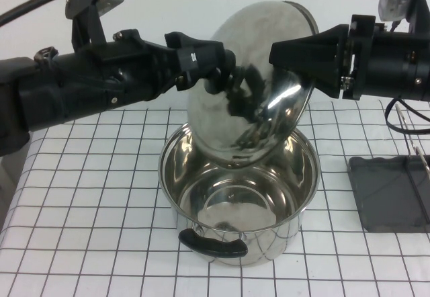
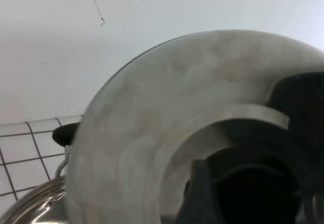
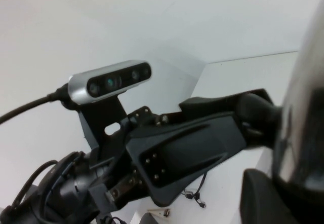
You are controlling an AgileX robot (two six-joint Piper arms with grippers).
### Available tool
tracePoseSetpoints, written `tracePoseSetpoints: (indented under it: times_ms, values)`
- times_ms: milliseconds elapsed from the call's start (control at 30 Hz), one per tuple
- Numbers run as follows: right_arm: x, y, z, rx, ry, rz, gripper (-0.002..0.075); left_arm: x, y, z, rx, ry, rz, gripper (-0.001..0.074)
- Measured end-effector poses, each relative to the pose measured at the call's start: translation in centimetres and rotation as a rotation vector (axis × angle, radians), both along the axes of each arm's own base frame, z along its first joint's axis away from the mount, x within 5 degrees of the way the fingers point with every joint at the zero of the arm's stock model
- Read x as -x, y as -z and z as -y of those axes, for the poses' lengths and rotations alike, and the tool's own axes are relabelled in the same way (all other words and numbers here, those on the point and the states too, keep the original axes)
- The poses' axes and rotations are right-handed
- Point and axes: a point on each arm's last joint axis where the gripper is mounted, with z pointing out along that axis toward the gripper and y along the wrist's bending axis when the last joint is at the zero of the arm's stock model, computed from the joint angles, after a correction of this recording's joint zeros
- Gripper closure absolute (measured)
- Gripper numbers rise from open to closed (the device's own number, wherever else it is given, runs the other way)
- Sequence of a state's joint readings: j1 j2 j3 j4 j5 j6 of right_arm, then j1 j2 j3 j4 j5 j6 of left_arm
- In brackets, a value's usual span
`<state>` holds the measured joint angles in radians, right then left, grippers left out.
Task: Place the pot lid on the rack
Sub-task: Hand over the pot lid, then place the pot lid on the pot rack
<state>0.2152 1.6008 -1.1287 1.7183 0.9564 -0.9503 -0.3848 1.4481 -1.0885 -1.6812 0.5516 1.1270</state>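
Across the whole high view a counter (image 1: 80,196) covered in white sheeting with a black grid of squares is seen, and behind it a plain white wall (image 1: 201,1) is shown; in the left wrist view a thin crack is marked on that wall. Near the middle of the counter a steel pot (image 1: 238,196) is stood upright, uncovered, with one black handle (image 1: 213,245) turned toward the robot. Above the pot, tilted steeply on edge with its shiny top side turned toward the camera, the pot lid (image 1: 259,55) is held in the air, its lower rim hanging just over the pot's mouth. At the right edge of the counter the rack (image 1: 420,176) is seen only in part, as thin wires over a dark grey tray (image 1: 383,196), well apart from the lid. From the left the left hand (image 1: 225,75) is reached against the lid's centre, where the knob is hidden; whether its fingers are apart or clamped cannot be told. From the right the right hand (image 1: 295,58) is pressed onto the lid's upper right rim, its fingers clamped together on that edge.
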Motion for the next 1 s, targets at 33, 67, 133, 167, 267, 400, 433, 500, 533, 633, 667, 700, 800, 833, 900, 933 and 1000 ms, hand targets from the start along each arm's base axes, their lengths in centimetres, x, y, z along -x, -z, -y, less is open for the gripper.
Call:
tracePoseSetpoints:
  times_ms: [33, 67, 133, 167, 267, 400, 433, 500, 533, 633, 667, 700, 800, 833, 900, 933, 1000]
  values:
    - [0.0, 0.0, 0.0, 0.0, -0.003, 0.004, 0.0609, 0.0, 0.0, 0.0, 0.0, 0.0, 0.0, 0.0255]
    - [0.0, 0.0, 0.0, 0.008, -0.003, 0.012, 0.0647, 0.0, 0.0, 0.0, 0.001, 0.002, 0.0, 0.022]
    - [-0.2, 0.3, 0.1, 0.042, 0.013, 0.027, 0.0687, 0.1, -0.2, 0.1, 0.01, 0.015, 0.003, 0.0186]
    - [-0.2, 0.5, 0.1, 0.058, 0.014, 0.034, 0.0695, 0.2, -0.3, 0.1, 0.012, 0.017, 0.006, 0.0176]
    - [-0.2, 0.6, 0.1, 0.071, 0.014, 0.056, 0.0711, 0.1, -0.4, 0.1, 0.006, 0.022, 0.025, 0.0171]
    - [-0.2, 0.6, 0.1, 0.086, 0.013, 0.086, 0.0713, 0.1, -0.4, 0.1, 0.001, 0.024, 0.032, 0.0187]
    - [-0.1, 0.4, 0.1, 0.086, 0.013, 0.095, 0.0713, 0.1, -0.4, 0.1, -0.003, 0.025, 0.037, 0.0194]
    - [0.2, -0.1, 0.2, 0.086, 0.013, 0.117, 0.0713, 0.1, -0.4, 0.1, -0.006, 0.026, 0.043, 0.0206]
    - [0.3, -0.4, 0.2, 0.086, 0.013, 0.13, 0.0713, 0.1, -0.4, 0.1, -0.009, 0.026, 0.047, 0.0213]
    - [0.8, -1.8, 0.3, 0.081, 0.012, 0.182, 0.0714, 0.2, -0.5, 0.1, -0.018, 0.031, 0.064, 0.0253]
    - [1.1, -2.4, 0.4, 0.077, 0.011, 0.203, 0.0714, 0.2, -0.5, 0.1, -0.021, 0.033, 0.069, 0.0272]
    - [1.2, -2.9, 0.4, 0.073, 0.011, 0.22, 0.0714, 0.2, -0.5, 0.1, -0.022, 0.035, 0.072, 0.0291]
    - [2.1, -5.0, 0.6, 0.058, 0.008, 0.288, 0.0714, 0.6, -0.9, 0.0, -0.026, 0.038, 0.09, 0.0386]
    - [2.6, -5.7, 0.6, 0.059, 0.008, 0.313, 0.0714, 0.8, -1.1, -0.1, -0.046, 0.044, 0.11, 0.0435]
    - [3.6, -7.0, 0.9, 0.099, 0.005, 0.376, 0.0714, 1.4, -1.5, -0.3, -0.115, 0.066, 0.17, 0.0554]
    - [4.1, -7.4, 1.3, 0.135, 0.008, 0.399, 0.0714, 1.7, -1.7, -0.5, -0.15, 0.074, 0.2, 0.0605]
    - [5.1, -7.9, 2.0, 0.218, 0.015, 0.421, 0.0714, 2.3, -2.0, -0.9, -0.248, 0.083, 0.269, 0.068]
